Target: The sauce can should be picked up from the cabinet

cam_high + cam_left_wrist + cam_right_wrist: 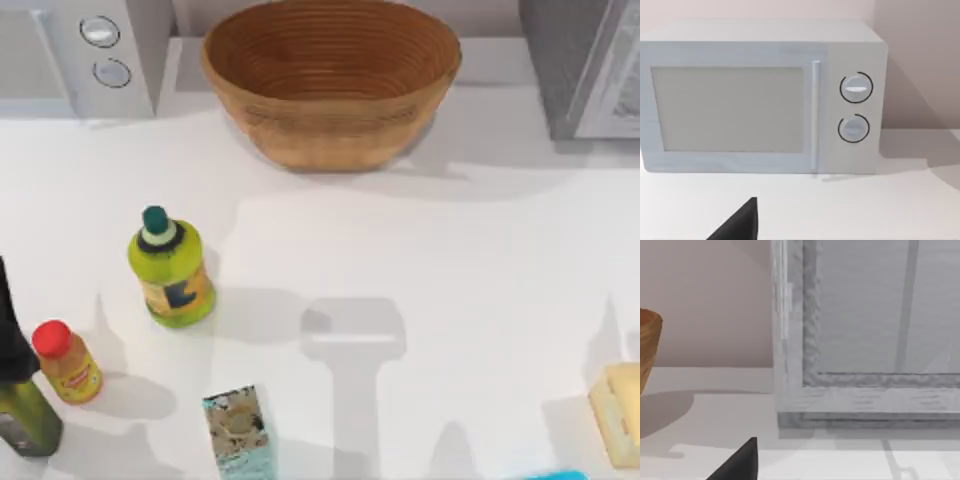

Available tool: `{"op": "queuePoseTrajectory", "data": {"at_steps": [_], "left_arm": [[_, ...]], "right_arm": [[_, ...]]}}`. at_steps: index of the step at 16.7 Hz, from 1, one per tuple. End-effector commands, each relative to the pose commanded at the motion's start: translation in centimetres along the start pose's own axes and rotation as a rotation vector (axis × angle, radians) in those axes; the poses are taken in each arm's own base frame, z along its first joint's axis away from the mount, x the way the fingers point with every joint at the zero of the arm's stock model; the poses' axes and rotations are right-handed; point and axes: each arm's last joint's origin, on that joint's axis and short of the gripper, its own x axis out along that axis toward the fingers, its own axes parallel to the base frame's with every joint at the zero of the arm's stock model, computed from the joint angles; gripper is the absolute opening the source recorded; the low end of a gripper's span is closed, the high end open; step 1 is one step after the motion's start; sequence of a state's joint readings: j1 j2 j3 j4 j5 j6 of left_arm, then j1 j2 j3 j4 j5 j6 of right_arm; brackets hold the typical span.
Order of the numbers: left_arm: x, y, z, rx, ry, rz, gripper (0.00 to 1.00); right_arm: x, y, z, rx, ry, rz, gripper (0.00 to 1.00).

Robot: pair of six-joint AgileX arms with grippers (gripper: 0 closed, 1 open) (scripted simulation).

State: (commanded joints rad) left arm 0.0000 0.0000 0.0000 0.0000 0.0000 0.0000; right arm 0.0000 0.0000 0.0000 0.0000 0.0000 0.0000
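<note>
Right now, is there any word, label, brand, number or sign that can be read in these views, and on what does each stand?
No text can be read.
yellow-green bottle: dark mark on its label, too blurred to read.
small red-capped orange bottle: label print too small to read.
patterned carton: speckled print, no legible words.
white appliance: two round knobs, no markings legible.
cabinet: no lettering.
</note>
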Motion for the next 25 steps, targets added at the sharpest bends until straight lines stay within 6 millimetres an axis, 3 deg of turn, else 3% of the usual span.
{"op": "queuePoseTrajectory", "data": {"at_steps": [3,6,11,15,20,25], "left_arm": [[0.0,0.0,0.0,0.0,0.0,0.0,1.0],[0.0,0.0,0.0,0.0,0.0,0.0,1.0],[0.0,0.0,0.0,0.0,0.0,0.0,1.0],[0.0,0.0,0.0,0.0,0.0,0.0,1.0],[0.0,0.0,0.0,0.0,0.0,0.0,1.0],[0.0,0.0,0.0,0.0,0.0,0.0,1.0]], "right_arm": [[0.0,0.0,0.3,-0.001,-0.007,0.004,1.0],[-0.4,0.2,2.8,-0.006,-0.051,0.022,1.0],[-0.9,0.5,10.2,-0.015,-0.122,0.04,1.0],[-0.3,0.8,17.0,-0.012,-0.13,0.039,1.0],[3.0,1.5,24.7,0.0,-0.086,0.03,1.0],[8.3,2.8,30.3,0.005,-0.022,0.017,1.0]]}}
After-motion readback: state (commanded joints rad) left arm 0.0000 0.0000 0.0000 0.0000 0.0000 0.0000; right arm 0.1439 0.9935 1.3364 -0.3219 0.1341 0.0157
